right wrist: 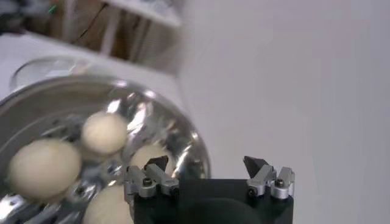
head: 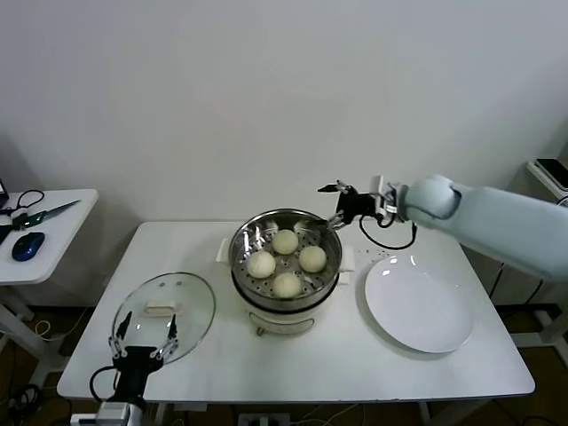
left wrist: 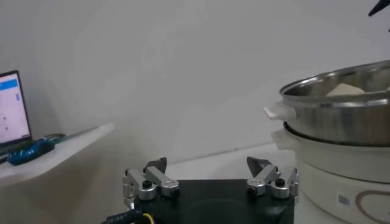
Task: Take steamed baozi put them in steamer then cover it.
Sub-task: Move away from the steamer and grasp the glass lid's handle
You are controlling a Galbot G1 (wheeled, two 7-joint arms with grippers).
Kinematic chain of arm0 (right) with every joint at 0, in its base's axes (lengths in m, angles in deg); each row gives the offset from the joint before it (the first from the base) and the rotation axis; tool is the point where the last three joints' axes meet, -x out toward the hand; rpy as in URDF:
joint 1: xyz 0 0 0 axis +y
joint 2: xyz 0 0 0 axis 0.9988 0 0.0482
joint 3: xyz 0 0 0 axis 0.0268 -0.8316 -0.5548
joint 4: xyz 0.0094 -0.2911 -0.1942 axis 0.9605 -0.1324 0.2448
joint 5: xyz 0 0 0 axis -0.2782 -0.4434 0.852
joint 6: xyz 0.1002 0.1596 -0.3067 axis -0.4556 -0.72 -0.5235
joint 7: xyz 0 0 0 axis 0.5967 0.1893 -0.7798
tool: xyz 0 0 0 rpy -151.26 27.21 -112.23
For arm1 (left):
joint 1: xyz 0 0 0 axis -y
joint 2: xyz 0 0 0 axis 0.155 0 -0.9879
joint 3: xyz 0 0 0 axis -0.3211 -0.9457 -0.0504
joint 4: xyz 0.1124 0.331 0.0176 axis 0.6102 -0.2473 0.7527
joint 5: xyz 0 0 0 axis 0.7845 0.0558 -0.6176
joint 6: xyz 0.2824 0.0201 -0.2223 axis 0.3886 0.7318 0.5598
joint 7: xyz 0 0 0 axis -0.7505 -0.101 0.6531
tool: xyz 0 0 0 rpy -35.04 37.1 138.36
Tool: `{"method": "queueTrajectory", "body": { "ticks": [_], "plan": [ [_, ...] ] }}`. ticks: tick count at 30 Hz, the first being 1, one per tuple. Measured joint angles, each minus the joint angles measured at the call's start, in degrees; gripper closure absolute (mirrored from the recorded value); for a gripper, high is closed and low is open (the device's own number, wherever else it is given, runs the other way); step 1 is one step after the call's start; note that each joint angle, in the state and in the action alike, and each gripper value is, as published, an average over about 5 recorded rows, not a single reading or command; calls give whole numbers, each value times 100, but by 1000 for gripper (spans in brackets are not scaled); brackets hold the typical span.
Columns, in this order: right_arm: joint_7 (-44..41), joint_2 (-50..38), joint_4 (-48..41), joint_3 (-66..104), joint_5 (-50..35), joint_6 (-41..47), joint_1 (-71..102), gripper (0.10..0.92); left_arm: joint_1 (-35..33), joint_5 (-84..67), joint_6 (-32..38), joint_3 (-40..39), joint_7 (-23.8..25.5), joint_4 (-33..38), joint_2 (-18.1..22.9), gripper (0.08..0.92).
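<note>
The steamer (head: 286, 300) stands mid-table, a shiny steel basket on a white base. Several cream-white steamed baozi (head: 312, 258) lie inside it. My right gripper (head: 330, 206) hovers open and empty over the basket's back right rim. Its wrist view looks down past its tips (right wrist: 206, 163) at the baozi (right wrist: 44, 167) and the steamer rim (right wrist: 196, 152). The cover (head: 191, 306), a glass lid with a white handle, lies flat on the table to the left. Open and empty, my left gripper (head: 146, 333) is in the air over the lid's front part. Its wrist view shows its tips (left wrist: 207, 165) and the steamer (left wrist: 341, 122).
An empty white plate (head: 417, 306) lies right of the steamer on the white table (head: 355, 373). A small side table (head: 53, 209) with scissors and a blue mouse stands at the far left. A laptop (left wrist: 12, 109) shows on it in the left wrist view.
</note>
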Motion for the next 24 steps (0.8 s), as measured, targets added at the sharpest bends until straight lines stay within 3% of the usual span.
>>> {"method": "queueTrajectory", "body": {
  "ticks": [14,24],
  "plan": [
    [909,-333,655,4569,769,-346,3997,203,59,1032,-61,93,-42,221,-9,177],
    [1134,222,1122,7255,1277,-277,6512,203,168,3768,-56,136,-6,225,-240,177]
  ]
}}
